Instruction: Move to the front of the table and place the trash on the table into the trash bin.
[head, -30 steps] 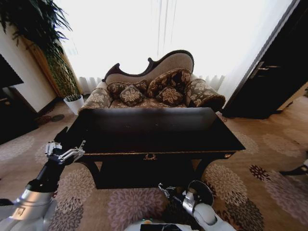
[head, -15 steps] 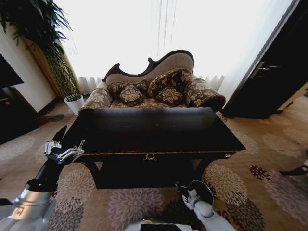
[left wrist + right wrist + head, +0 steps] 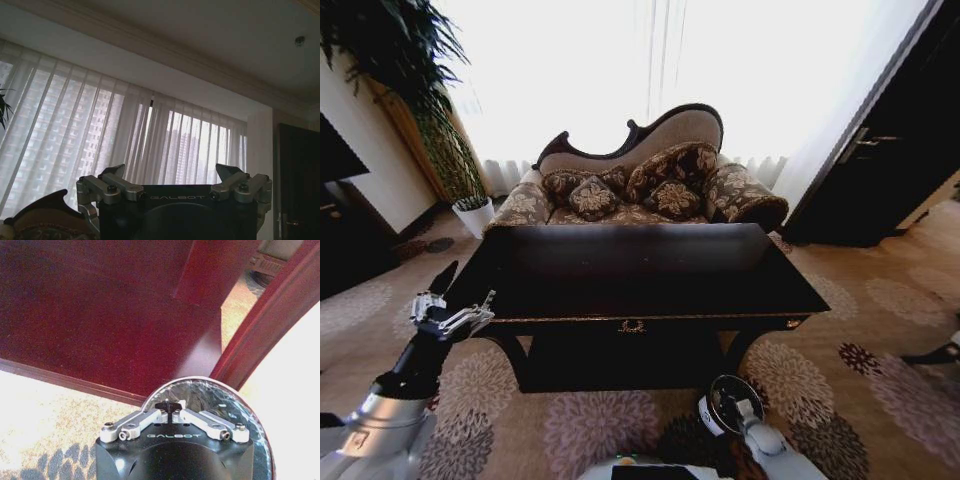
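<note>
The right gripper, fingers pinched together, hangs just over the trash bin below the table front. The left gripper, fingers spread, waits off the table's left corner. No trash visible on top.

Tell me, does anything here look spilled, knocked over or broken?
Nothing stands out. The table stands level, and the trash bin sits upright on the carpet before it, under the right gripper. The left gripper hangs by the table's left corner.
</note>
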Motion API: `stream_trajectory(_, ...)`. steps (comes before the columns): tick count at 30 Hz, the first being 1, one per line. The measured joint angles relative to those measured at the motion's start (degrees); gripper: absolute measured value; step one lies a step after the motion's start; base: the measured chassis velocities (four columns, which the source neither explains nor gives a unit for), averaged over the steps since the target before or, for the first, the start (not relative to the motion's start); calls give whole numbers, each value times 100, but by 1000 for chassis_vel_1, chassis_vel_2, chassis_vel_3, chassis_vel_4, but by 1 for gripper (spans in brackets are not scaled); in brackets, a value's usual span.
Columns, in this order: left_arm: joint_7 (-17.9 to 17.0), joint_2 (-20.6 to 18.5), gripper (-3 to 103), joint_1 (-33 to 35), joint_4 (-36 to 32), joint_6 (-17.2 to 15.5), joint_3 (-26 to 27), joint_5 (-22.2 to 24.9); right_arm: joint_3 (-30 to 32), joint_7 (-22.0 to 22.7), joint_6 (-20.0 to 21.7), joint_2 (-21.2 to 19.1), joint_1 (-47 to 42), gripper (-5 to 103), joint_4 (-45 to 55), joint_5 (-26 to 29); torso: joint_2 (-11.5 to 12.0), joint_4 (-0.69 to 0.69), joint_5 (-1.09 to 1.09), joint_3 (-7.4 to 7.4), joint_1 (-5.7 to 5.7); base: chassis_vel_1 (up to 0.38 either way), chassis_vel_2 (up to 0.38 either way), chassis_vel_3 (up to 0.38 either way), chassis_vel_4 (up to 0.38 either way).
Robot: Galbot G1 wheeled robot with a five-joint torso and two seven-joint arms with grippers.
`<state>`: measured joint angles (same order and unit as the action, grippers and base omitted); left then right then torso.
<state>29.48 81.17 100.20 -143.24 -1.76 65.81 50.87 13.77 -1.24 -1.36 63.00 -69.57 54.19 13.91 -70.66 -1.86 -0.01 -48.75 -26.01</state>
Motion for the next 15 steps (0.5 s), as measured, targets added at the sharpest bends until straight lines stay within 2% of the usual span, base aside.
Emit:
stream_trajectory(13, 4, -82, 100, 66, 0, 60, 84, 32, 63, 146, 134, 6, 71, -2, -48, 147, 0, 1, 0, 0, 0, 0, 0, 0, 0)
stream_trajectory(14, 4, -86, 100, 66, 0, 62, 84, 32, 75, 167, 150, 6, 74, 3, -68, 137, 0, 1, 0, 0, 0, 0, 0, 0, 0)
stream_trajectory(15, 4, -90, 100, 66, 0, 63, 82, 33, 87, 176, 165, 6, 75, 3, -86, 132, 0, 0, 0, 0, 0, 0, 0, 0, 0)
